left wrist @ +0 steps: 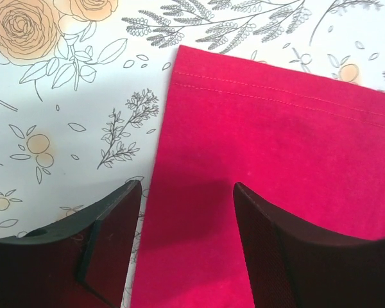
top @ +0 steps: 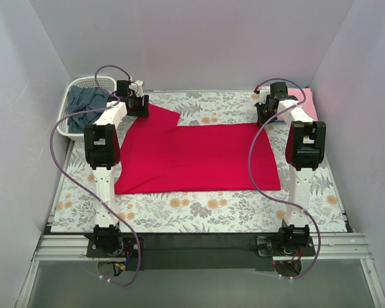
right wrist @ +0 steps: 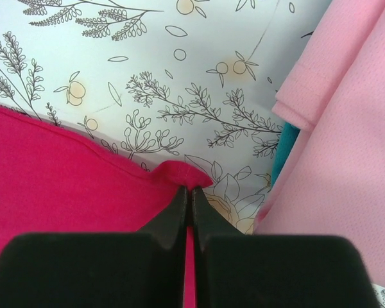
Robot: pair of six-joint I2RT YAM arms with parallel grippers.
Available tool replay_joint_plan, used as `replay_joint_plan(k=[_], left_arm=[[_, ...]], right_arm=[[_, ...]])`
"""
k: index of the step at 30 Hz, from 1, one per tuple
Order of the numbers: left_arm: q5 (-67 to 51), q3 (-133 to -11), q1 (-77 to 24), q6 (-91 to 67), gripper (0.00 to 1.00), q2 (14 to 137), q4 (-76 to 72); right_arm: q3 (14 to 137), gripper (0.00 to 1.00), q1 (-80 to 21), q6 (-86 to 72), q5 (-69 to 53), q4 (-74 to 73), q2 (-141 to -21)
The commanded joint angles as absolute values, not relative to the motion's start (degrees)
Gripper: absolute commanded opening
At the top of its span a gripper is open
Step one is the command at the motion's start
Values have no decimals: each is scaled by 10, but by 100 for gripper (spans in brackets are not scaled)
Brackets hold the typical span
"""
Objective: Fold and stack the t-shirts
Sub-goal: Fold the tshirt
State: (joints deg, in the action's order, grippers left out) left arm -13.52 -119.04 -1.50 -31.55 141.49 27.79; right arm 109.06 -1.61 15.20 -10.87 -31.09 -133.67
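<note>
I see the spread t-shirt (top: pixel 199 157) centred on the cloth (top: pixel 199 208); second t-shirt (top: pixel 86 104) in the basket (top: pixel 82 81) far left; third t-shirt (top: pixel 310 104) far right.

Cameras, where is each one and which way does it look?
Top external: high behind the robot, looking down at the bright red cloth t-shirt on the floral-patterned grey cloth; left arm and right arm show.
Left wrist: on the left arm, looking down at the shirt's stitched edge; open left gripper shows.
Right wrist: on the right arm, facing the shirt's corner and a light pink cloth t-shirt; right gripper shows, shut on that corner.
Shared: the red shirt and floral cloth.
</note>
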Motion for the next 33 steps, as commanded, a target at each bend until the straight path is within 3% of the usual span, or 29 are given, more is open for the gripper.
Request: replay_joint_plan(k=[1, 7, 10, 16, 18, 21, 28, 33], left_arm=[[-115, -1206, -16, -292, 58, 1419, 265], [-97, -1195, -33, -269, 57, 1432, 252], [-96, -1205, -35, -272, 49, 1442, 253], [-110, -1208, -35, -283, 30, 1432, 258], [-112, -1207, -34, -287, 14, 1424, 256], [-108, -1206, -34, -289, 0, 1404, 254], [-114, -1165, -26, -276, 0, 1324, 238], [-139, -1068, -19, -260, 0, 1228, 206]], right_arm=[[1073, 1, -18, 156, -116, -336, -1326], [1078, 1, -18, 158, -120, -338, -1327], [1078, 1, -18, 161, -120, -339, -1325], [1074, 1, -17, 172, -124, -343, -1311], [1071, 1, -17, 177, -122, -344, -1303], [1066, 1, -16, 184, -126, -345, -1289], [1042, 1, -5, 198, -136, -342, -1231], [1025, 1, 17, 206, -149, -343, -1207]])
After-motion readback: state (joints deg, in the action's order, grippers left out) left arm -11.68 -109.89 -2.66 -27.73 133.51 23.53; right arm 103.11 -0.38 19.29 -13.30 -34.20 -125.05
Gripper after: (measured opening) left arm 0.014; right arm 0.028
